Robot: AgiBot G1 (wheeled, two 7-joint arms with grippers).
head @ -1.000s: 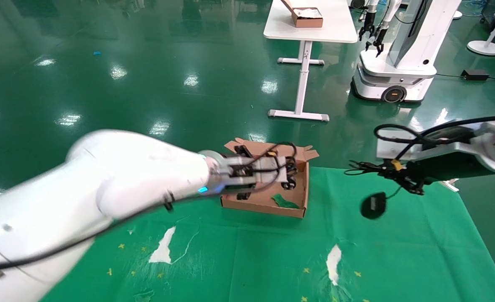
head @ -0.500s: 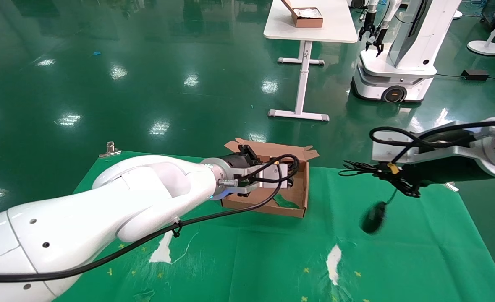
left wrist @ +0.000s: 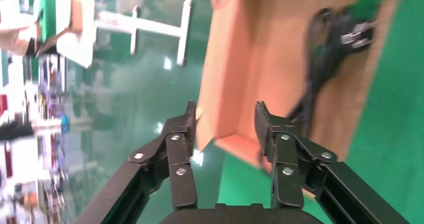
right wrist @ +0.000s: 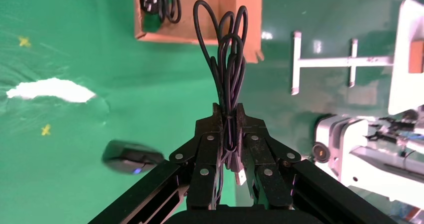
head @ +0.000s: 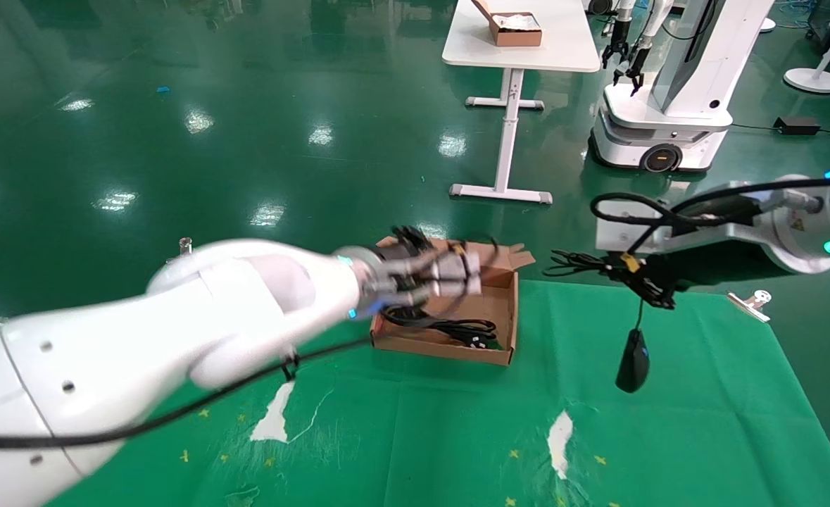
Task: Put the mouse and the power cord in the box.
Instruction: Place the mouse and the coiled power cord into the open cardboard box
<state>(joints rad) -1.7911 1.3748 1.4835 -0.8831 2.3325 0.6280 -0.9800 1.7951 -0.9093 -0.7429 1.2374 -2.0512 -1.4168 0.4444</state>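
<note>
My left hand (head: pixel 481 271) sits at the centre of the head view, over the far half of the box, and its fingers (left wrist: pixel 182 134) stand spread apart with nothing between them; in the wrist view one finger is outside the box wall and the other over the box floor. My right hand (head: pixel 657 296) hangs at centre right of the head view, well clear of the box, pinched tight on the mouse's bundled cable (right wrist: pixel 227 59), whose loops stick out past the fingertips.

Largest down: the green mat (head: pixel 703 436) fills the lower half of the head view, with white torn patches in it. The box (head: pixel 443 345) lies open just left of centre on the mat's far edge, flaps up along its back. Inside it, the power cord (head: pixel 450 327) lies coiled along the near wall, its pronged plug (left wrist: pixel 355 34) at one end. The mouse (head: pixel 633 362) dangles on its thin lead below my right hand, right of centre, above the mat; I cannot tell whether it touches.
</note>
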